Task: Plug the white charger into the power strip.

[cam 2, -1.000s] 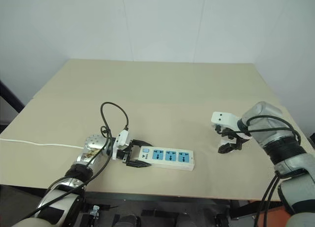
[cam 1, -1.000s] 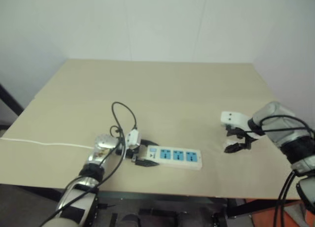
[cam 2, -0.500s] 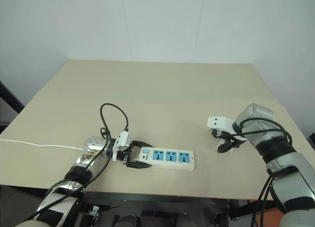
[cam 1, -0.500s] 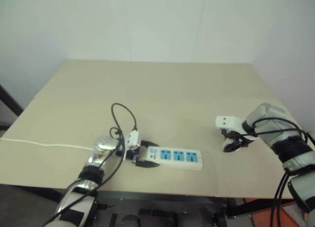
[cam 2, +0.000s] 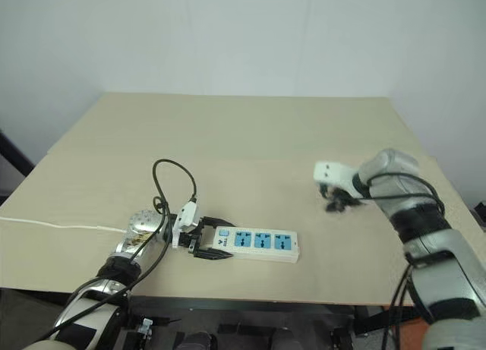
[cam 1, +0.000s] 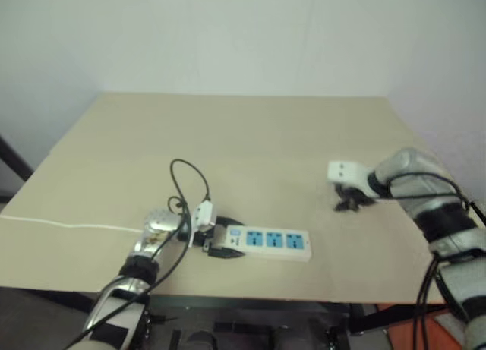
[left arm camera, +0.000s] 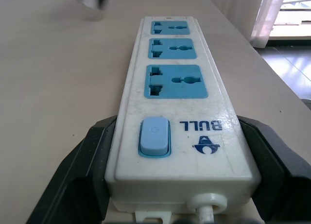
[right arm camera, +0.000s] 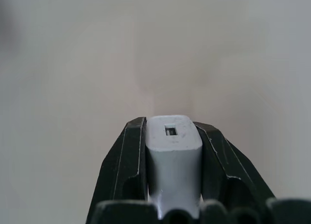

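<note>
The power strip [cam 1: 270, 244] is a white bar with three blue sockets, lying near the table's front edge. My left gripper [cam 1: 219, 244] is shut on its switch end, and a black finger [left arm camera: 90, 156] presses each long side of the power strip [left arm camera: 175, 107]. To the right, my right gripper [cam 1: 348, 203] hangs above the table, shut on the white charger [right arm camera: 173, 156]. The small white charger sits upright between the two black fingers [right arm camera: 130, 156], its top face with a small slot showing.
A thin white cord [cam 1: 68, 225] runs from the strip's end off the left of the beige table [cam 1: 250, 137]. A black cable loop [cam 1: 190, 179] rises over my left wrist. Bare tabletop lies between the strip and my right gripper.
My right gripper went from open to shut on the white charger, then rose from the table and moved left and away. The left gripper and strip stayed put.
</note>
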Controlling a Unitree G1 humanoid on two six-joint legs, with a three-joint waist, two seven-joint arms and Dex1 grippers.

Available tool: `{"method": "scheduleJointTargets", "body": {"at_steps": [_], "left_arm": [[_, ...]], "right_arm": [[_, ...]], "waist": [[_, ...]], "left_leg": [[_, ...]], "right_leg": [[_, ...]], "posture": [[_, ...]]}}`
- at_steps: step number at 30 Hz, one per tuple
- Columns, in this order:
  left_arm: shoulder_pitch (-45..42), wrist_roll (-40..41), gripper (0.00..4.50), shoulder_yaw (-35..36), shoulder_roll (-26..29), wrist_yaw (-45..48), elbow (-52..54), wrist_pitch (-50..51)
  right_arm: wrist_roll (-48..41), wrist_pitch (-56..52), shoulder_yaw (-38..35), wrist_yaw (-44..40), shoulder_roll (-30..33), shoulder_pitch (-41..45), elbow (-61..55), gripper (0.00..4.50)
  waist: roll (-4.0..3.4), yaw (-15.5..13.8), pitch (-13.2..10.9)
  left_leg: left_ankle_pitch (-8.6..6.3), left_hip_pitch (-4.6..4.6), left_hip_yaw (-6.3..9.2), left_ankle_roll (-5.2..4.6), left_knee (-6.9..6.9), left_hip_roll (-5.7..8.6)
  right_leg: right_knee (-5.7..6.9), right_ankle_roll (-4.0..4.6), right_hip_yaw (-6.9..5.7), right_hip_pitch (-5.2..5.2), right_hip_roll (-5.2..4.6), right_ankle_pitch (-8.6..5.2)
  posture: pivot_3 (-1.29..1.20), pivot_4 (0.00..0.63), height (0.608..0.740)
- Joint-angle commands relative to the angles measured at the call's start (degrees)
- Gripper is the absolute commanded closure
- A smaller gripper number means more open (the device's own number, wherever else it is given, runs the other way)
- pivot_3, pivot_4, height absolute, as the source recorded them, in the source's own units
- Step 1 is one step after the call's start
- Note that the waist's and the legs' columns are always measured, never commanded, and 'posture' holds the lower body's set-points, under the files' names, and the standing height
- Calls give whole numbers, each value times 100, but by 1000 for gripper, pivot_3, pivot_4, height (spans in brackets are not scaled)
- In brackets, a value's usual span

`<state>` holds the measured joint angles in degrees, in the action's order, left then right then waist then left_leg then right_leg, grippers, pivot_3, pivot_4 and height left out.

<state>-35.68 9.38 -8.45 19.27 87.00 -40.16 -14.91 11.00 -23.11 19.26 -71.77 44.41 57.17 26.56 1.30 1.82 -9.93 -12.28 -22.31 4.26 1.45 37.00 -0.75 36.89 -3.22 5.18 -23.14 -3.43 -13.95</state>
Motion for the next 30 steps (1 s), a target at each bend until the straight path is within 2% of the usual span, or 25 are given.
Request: {"method": "scheduleJointTargets", "body": {"at_steps": [1,5,7,10,18,25,30], "left_arm": [[150,-131,1220,-238,-70,-39,7,83],[181,-129,1220,-277,-39,-51,68,108],[196,-124,1220,-292,-17,-60,114,136],[212,-116,1220,-306,10,-62,152,150],[279,-102,1220,-324,54,-88,262,198],[316,-97,1220,-328,86,-127,329,252],[340,-90,1220,-322,113,-147,374,286]], "right_arm": [[-1106,-164,-1249,367,-406,30,-543,3348],[-2241,-346,-2195,838,-1145,-993,-1905,3348],[-2568,-303,-2341,1185,-1579,-1632,-2632,3348],[-2819,-293,-2327,1482,-1903,-2175,-3165,3348],[-3734,-41,-2219,1203,-2542,-2869,-3123,3348],[-3518,879,-1831,1063,-2890,-3201,-2726,3348],[-3381,1449,-1628,897,-2896,-3287,-2385,3348]], "waist": [[0,-18,1],[11,-74,8],[11,-77,8],[9,-47,7],[9,-13,7],[9,24,7],[9,29,7]], "left_leg": [[0,-1,7,0,-2,0],[-2,-8,21,-1,-2,1],[-2,-10,20,-1,0,3],[-2,-8,19,-1,0,3],[-1,2,19,-1,-1,1],[-1,3,19,-2,-1,0],[-1,3,19,-1,-1,0]], "right_leg": [[0,3,-6,3,0,1],[-10,6,-21,13,-3,1],[-3,7,-18,7,-5,2],[12,8,-15,-1,-3,2],[10,3,-15,9,2,-2],[10,1,-16,9,2,-4],[9,-5,-16,9,2,-7]], "posture": [[0,150,740],[0,150,740],[0,150,740],[0,150,740],[0,150,740],[0,150,740],[0,150,740]]}}
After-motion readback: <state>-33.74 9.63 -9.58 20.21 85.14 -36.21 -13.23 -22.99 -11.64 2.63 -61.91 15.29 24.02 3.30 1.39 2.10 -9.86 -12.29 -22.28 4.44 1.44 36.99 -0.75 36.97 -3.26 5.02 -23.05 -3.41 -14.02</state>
